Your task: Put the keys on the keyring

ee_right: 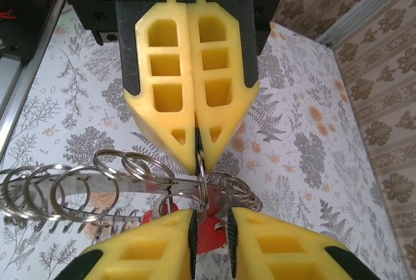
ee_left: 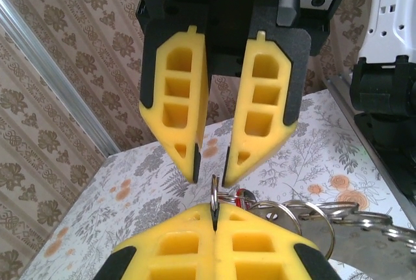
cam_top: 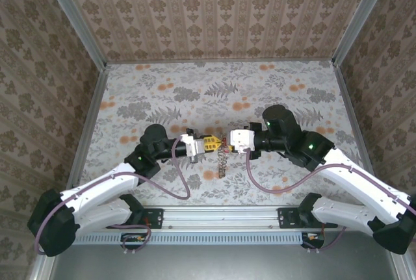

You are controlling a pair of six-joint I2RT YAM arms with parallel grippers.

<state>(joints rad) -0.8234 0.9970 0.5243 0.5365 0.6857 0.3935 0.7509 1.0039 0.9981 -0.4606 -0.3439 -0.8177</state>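
Note:
My left gripper (cam_top: 212, 142) (ee_left: 214, 210) is shut on the thin edge of the silvery keyring (ee_left: 214, 188), held edge-on above the table. The same ring (ee_right: 203, 175) runs from the left gripper's shut tips (ee_right: 197, 156) down between the fingers of my right gripper (ee_right: 211, 220), which is open around it. In the left wrist view the right gripper (ee_left: 211, 168) faces me with its jaws apart around the edge of the ring. Red key heads (ee_right: 220, 238) (ee_left: 242, 193) hang behind the ring. The bundle (cam_top: 223, 158) dangles between both grippers.
Several more silvery rings (ee_right: 78, 189) (ee_left: 294, 216) are strung on a flat metal piece (ee_left: 374, 244) beside the held ring. The floral table (cam_top: 195, 91) stretches bare behind the arms, enclosed by patterned walls (cam_top: 214, 7) and metal corner rails (cam_top: 78, 20).

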